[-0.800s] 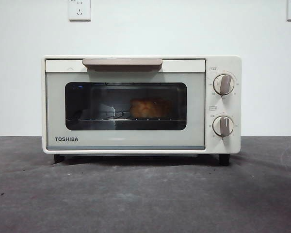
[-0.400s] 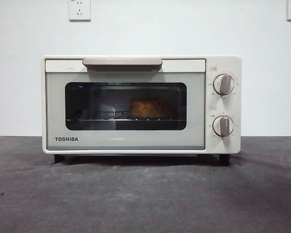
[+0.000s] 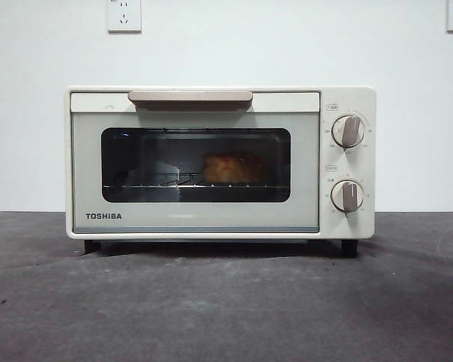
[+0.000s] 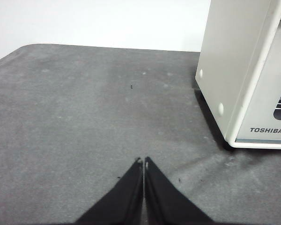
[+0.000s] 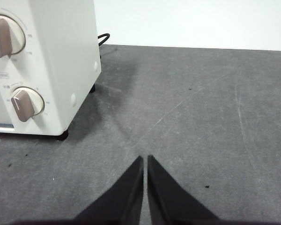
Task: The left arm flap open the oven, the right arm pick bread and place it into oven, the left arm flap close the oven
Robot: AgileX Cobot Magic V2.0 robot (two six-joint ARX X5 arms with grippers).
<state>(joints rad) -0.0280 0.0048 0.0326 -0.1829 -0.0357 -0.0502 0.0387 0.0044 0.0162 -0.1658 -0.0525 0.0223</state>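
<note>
The cream-white TOSHIBA oven point(image 3: 219, 162) stands on the dark table with its door shut. Its beige bar handle point(image 3: 190, 97) runs along the top of the door. The golden-orange bread point(image 3: 232, 167) lies on the wire rack inside, seen through the dark glass window. My left gripper point(image 4: 144, 163) is shut and empty above the table, off the oven's left side point(image 4: 239, 70). My right gripper point(image 5: 145, 159) is shut and empty above the table, off the oven's right side point(image 5: 61, 61). Neither gripper shows in the front view.
Two round knobs point(image 3: 348, 130) sit on the oven's right panel. A black power cable point(image 5: 103, 38) runs behind the oven. White wall with sockets point(image 3: 124, 15) behind. Grey mat point(image 3: 226, 302) covers the table.
</note>
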